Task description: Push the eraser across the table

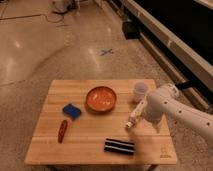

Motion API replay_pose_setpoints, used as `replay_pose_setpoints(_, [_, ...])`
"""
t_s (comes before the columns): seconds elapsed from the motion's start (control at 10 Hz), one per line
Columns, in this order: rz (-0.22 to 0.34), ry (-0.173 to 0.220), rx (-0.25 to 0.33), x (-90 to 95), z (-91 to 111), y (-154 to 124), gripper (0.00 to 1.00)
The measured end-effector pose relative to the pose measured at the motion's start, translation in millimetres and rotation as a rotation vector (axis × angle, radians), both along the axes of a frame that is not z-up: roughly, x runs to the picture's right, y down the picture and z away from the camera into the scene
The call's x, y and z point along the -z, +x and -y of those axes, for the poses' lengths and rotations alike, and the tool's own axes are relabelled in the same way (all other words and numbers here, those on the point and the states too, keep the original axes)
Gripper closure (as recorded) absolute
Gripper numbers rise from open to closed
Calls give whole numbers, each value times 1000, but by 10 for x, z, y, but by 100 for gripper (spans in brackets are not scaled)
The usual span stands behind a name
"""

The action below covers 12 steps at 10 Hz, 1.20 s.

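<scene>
We saw the gripper [131, 122] near the eraser [119, 146] on the table [85, 146], not touching it, and it was open.

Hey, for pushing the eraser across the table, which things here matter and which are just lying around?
Part of the job: eraser, near the front edge; table; pincer, over the table to the right of the eraser and further back, apart from it.
Just lying about: orange bowl; blue block; reddish stick-like object; white cup.
</scene>
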<state>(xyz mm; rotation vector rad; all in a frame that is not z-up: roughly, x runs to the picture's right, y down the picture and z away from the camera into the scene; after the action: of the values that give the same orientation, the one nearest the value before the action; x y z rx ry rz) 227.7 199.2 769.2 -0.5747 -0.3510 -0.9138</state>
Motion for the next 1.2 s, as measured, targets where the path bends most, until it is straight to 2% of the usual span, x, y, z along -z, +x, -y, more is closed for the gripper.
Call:
replay_pose_setpoints(0.2, [-12,-26,0,53,-208,96,20])
replay_pose_setpoints(0.4, [-40,-63,-12,183,-497,305,20])
replay_pose_setpoints(0.7, [-68,-107,-21,328,-811,509,20])
replay_pose_setpoints(1.0, [-61,-157,2,412,-1106,501,20])
replay_pose_setpoints(1.2, [-43,-175,28,419,-1205,401,20])
